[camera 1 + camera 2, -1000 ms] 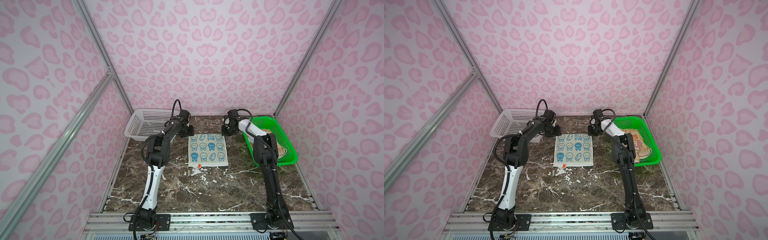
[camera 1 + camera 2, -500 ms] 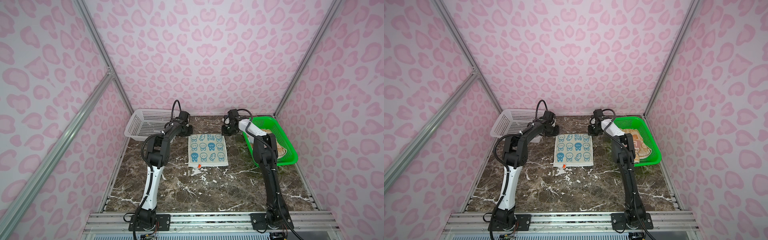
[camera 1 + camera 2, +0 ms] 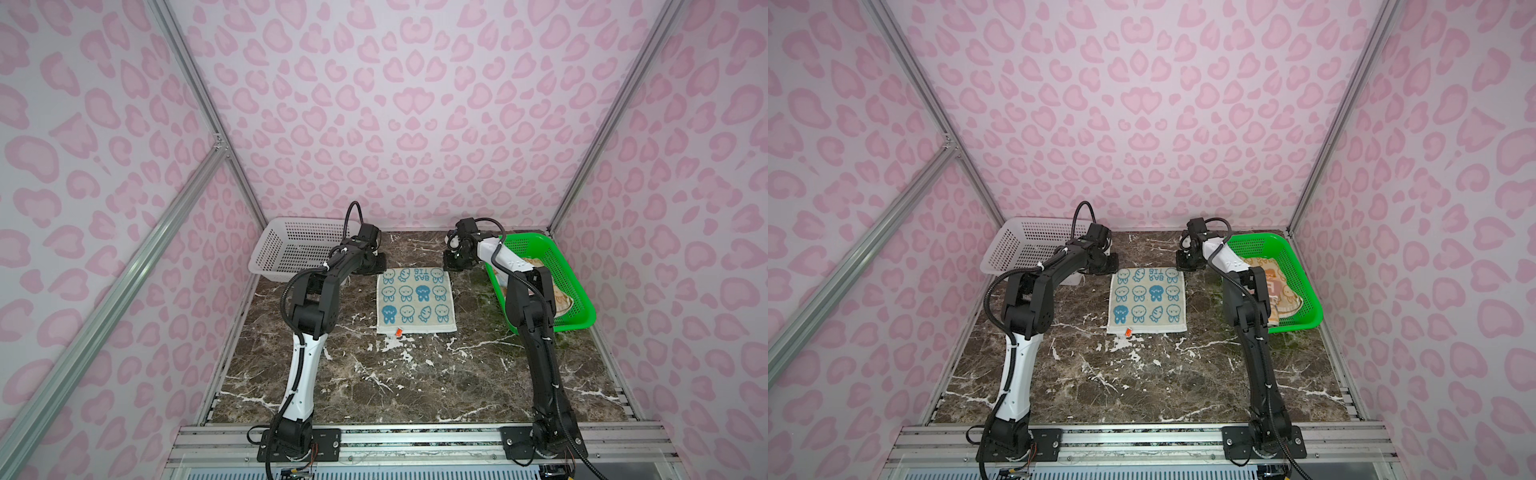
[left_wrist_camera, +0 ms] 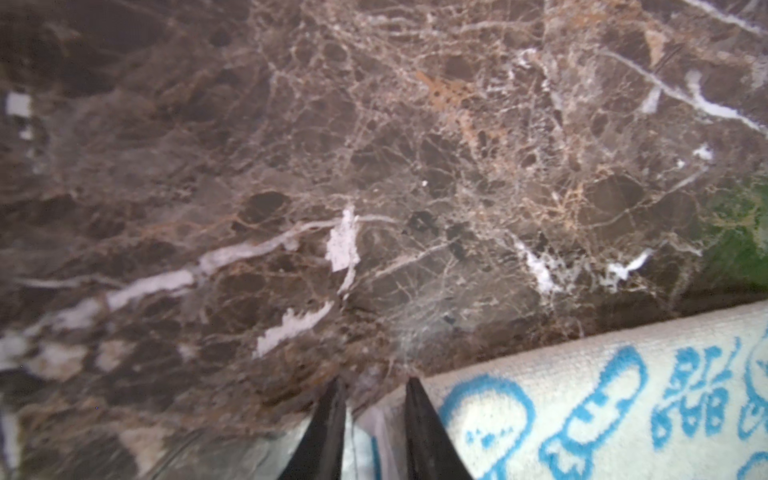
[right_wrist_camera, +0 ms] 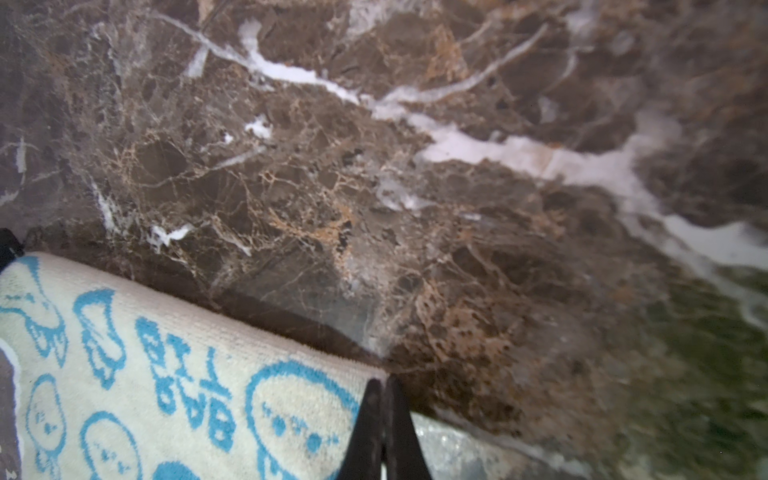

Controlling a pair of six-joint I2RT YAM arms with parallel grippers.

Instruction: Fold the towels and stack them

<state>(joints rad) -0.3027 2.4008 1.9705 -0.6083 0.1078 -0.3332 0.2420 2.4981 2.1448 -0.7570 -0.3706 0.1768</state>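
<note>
The blue rabbit towel (image 3: 415,300) lies flat in the middle of the bench (image 3: 415,386). Its orange tag (image 3: 399,331) is on the near hem, and the lettering at the far hem is upside down from the robot's side. It is nearly square, with no clear long axis. At the far corners, the left hand (image 4: 374,401) is slightly parted and the right hand (image 5: 382,399) closed; its grip is unclear. Pinch both corners alike, lift low, and draw evenly toward the near hem.

Left arm (image 3: 332,272) reaches forward, jaws slightly parted; right arm (image 3: 500,255) likewise, jaws closed.
</note>
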